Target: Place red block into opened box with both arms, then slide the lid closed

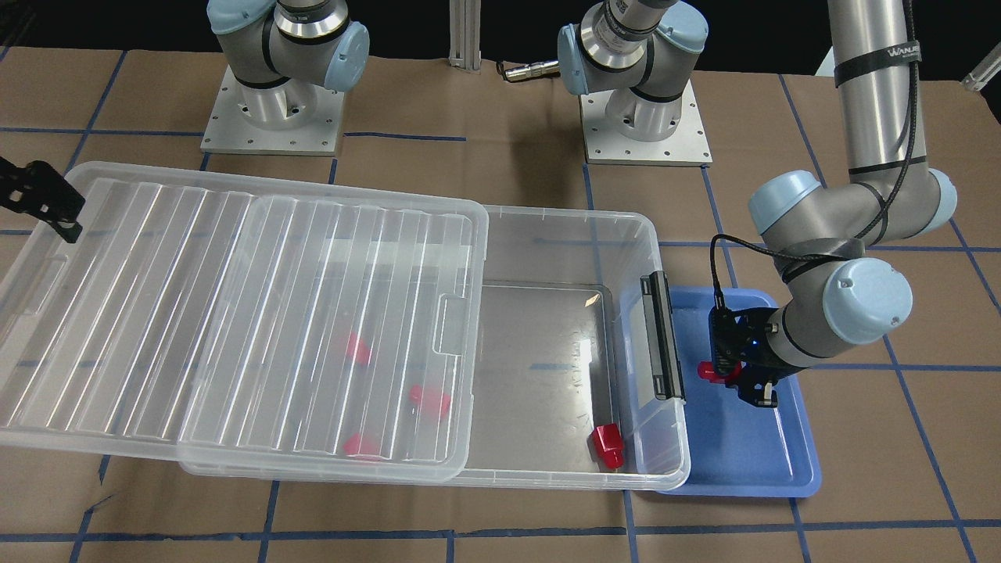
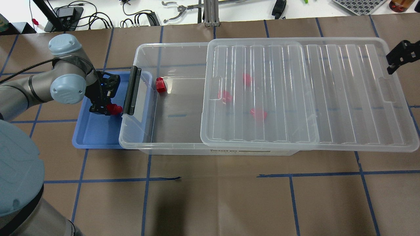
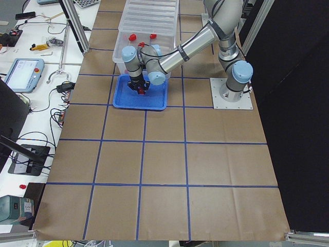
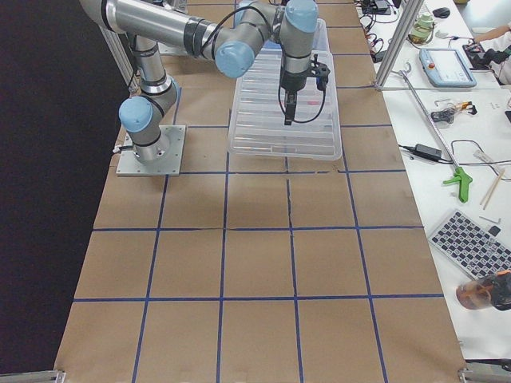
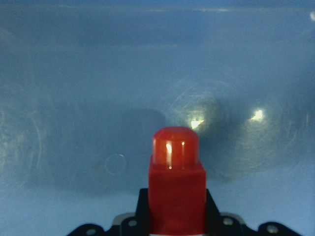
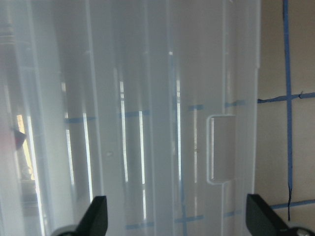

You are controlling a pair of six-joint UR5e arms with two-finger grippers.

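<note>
I read left tool clenched on red block, over blue tray, just beside box latch end; uncovered part lies rightward. Right tool released, above lid far end.

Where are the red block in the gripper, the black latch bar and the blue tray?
red block [image 5: 176, 191]: left wrist view, its square body.
black latch bar [image 2: 131, 91]: overhead view, mid-length.
blue tray [image 2: 98, 135]: overhead view, bare floor.
</note>
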